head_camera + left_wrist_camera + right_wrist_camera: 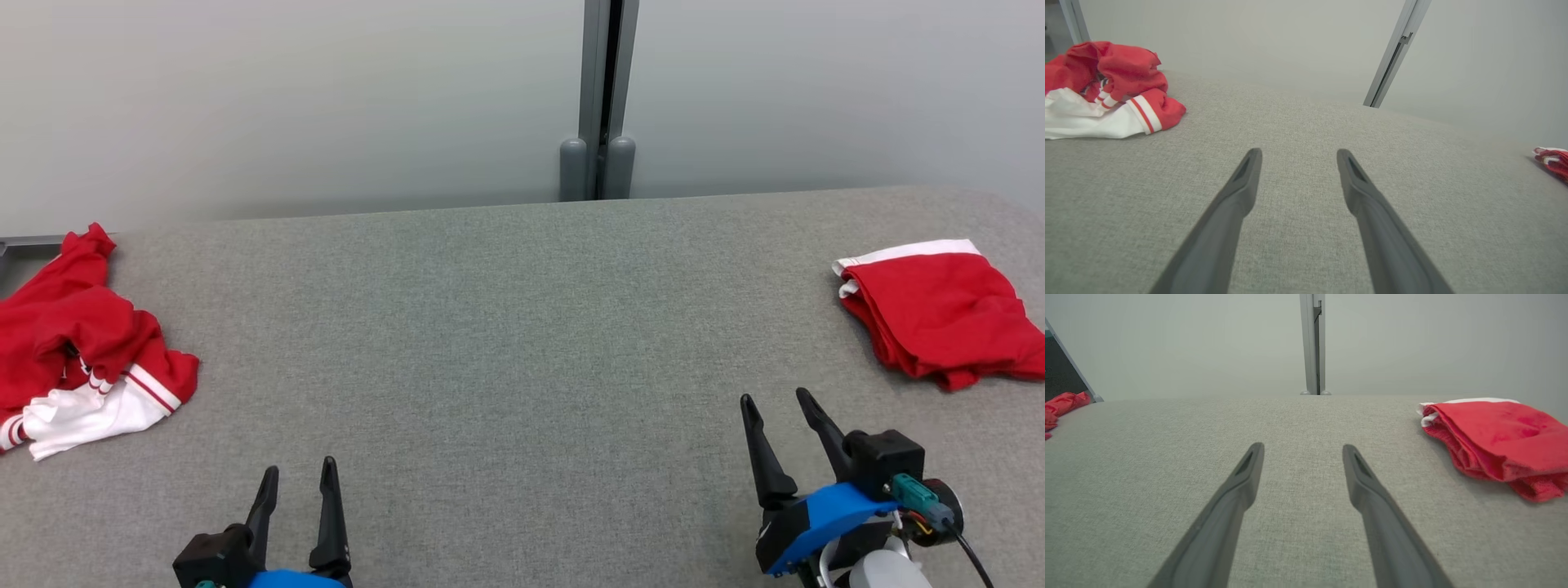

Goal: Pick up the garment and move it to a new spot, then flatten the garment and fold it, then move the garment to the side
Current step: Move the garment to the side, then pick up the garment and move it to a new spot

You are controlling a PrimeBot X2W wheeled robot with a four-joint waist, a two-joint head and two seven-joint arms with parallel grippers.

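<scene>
Left fingers (330, 523) stood spread wide at the lower left of the head view and held nothing. Right fingers (763, 457) at the lower right were just as wide apart and also empty. Each wrist view showed only the grey cloth of the table (522, 327) between the two dark tips.

The crumpled garment (82, 343) lay in a loose heap at the table's far left edge, well apart from the left fingers. It was red, with a white part spilling toward the robot and a white cuff crossed by a red stripe. In the left wrist view it sat at the upper left (1114, 81). Its print was too bunched to read.

The folded garment (947, 318) rested near the table's far right edge, just beyond the right fingers and to their right. It was a red stack with a white band along its far side, and the right wrist view showed its layered edges (1498, 437).

Behind the table rose a pale wall with a grey post (600, 98).
</scene>
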